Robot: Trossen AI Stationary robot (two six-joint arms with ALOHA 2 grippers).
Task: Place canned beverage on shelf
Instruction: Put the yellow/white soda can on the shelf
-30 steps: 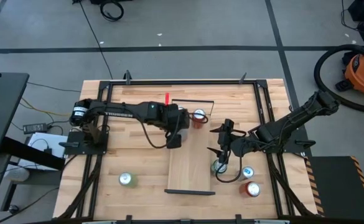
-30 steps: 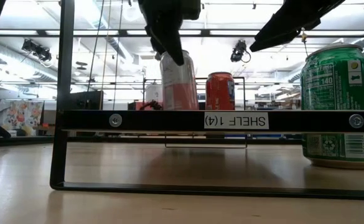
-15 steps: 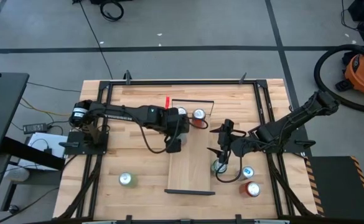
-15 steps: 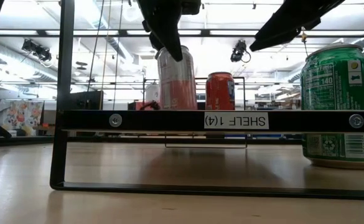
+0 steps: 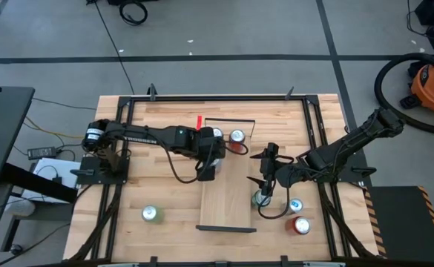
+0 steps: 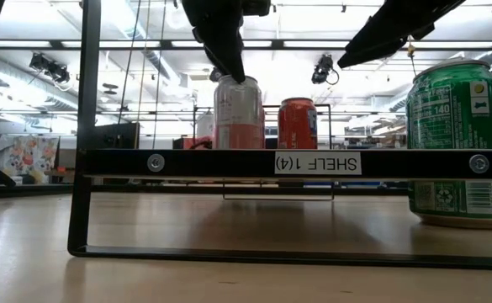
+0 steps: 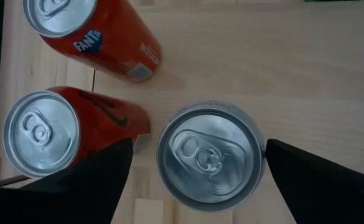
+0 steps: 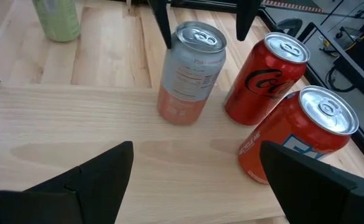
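Observation:
The shelf (image 5: 228, 200), a light-wood plank with black end rails (image 6: 296, 162), lies mid-table. A silver-and-peach can (image 7: 210, 155) stands upright on its far end, also seen in the low view (image 6: 239, 114) and the right wrist view (image 8: 191, 74). Beside it stand two red cans (image 7: 51, 127) (image 7: 94, 31). My left gripper (image 7: 199, 146) hangs over the silver can, open. Its fingers (image 8: 163, 25) stand on either side of the can's top with gaps showing. My right gripper (image 5: 263, 185) is open and empty at the shelf's right side, above a green can (image 6: 457, 139).
A green-topped can (image 5: 151, 213) stands on the slatted tabletop left of the shelf. A blue-and-white can (image 5: 294, 205) and a red can (image 5: 300, 225) stand to its right near the front. The near half of the plank is bare wood. A black frame (image 5: 202, 96) edges the table.
The silver-and-peach can was tilted under my left gripper a second ago. It has come upright and now stands on the shelf next to the red cans. My left gripper has stayed above it. My right gripper has kept still.

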